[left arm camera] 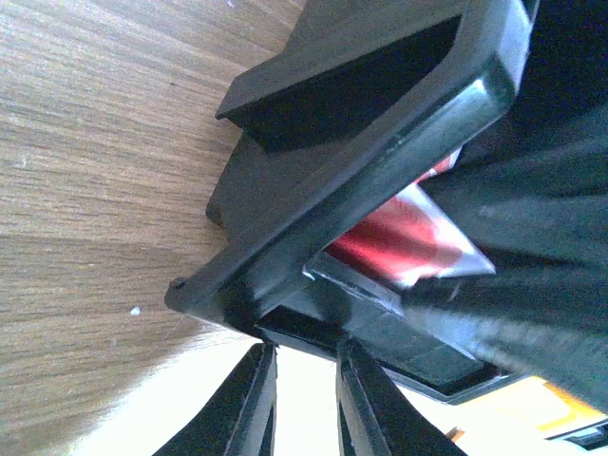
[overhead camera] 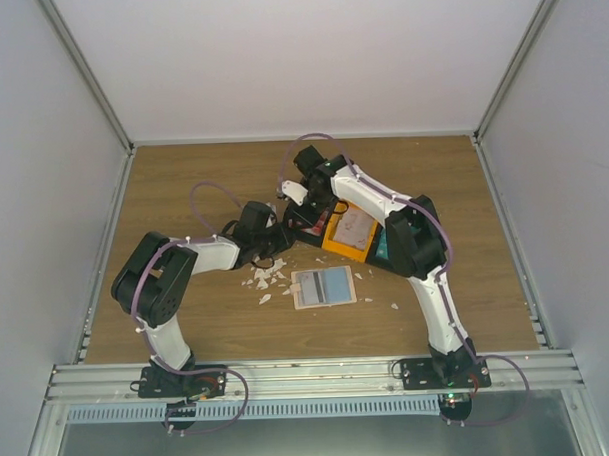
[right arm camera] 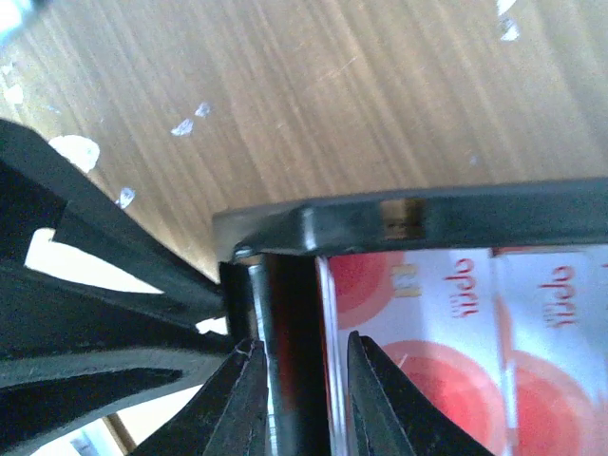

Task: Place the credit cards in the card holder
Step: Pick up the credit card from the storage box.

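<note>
Both arms reach in to the far-centre of the wooden table, meeting at a black bin w/ an orange bin touching it on the right.

Left gripper: fingers only a narrow gap apart, tips right up at the black bin's edge. Can't tell if they're actually pinching it.

Right gripper: one finger outside the bin's upright wall, the other inside, so the wall and a card edge sit betw. the two. The gap's tight, but can't tell if it's squeezing.

Credit cards: white w/ red round marks, at least two side by side in the black bin, just inside the rim. From the left wrist cam one shows tilted under the rim.

Card holder: lies open and flat on the table, near side of the bins, betw. the two arms, apart from both grippers. One half looks pale, the other bluish.

White scraps lie scattered just left of the holder, w/ a few more to its right.
</note>
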Controlling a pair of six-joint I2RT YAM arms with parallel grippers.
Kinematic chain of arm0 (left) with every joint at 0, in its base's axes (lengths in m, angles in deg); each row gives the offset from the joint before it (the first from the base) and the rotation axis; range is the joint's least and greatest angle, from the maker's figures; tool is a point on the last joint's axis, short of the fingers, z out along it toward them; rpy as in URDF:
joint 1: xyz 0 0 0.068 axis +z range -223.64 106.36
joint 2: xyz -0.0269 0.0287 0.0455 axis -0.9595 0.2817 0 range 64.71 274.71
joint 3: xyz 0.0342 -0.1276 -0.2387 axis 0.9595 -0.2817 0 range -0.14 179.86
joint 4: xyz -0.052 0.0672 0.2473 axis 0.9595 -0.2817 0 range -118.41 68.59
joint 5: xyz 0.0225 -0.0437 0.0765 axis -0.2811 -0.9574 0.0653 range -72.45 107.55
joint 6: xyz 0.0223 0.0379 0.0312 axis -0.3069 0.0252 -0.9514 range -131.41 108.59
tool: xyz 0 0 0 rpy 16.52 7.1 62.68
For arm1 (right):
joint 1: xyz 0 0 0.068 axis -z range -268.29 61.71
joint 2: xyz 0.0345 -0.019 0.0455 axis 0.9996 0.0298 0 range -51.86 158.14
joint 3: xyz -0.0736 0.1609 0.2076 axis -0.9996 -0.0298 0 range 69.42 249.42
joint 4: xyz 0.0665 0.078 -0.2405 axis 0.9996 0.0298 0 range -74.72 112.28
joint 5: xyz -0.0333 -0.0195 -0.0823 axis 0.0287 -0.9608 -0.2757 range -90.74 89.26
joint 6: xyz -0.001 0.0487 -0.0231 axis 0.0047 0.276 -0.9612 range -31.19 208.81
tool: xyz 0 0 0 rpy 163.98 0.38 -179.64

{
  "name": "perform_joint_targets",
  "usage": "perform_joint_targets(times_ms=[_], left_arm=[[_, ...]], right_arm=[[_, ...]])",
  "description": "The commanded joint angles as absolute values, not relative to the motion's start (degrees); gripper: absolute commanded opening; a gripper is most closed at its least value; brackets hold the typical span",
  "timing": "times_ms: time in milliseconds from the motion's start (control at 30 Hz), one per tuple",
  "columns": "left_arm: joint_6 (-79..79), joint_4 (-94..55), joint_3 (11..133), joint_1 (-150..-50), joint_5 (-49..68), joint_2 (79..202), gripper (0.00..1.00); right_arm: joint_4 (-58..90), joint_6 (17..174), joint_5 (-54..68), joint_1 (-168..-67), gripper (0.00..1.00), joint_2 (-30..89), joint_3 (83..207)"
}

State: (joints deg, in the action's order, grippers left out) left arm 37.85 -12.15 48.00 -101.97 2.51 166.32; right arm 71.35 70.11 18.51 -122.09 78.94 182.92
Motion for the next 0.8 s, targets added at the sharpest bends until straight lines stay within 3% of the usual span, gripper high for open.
perform_joint_targets(times_ms=[0,333,567,767], left_arm=[[36.7,-11.4,49.1,-101.7,5.2,168.0,0.21],[36.3,-11.6,48.9,-101.7,5.2,167.5,0.20],[36.0,-11.0,47.9,-101.8,5.5,165.4,0.21],[36.0,-10.7,47.7,-101.9,5.2,165.0,0.22]], right_arm=[[73.9,69.7,21.8,-122.7,0.25,78.0,180.8],[71.7,71.2,19.3,-122.7,0.25,78.1,179.3],[70.2,71.3,19.8,-122.4,0.07,75.3,180.2],[68.8,73.0,19.0,-121.1,0.05,73.5,180.0]])
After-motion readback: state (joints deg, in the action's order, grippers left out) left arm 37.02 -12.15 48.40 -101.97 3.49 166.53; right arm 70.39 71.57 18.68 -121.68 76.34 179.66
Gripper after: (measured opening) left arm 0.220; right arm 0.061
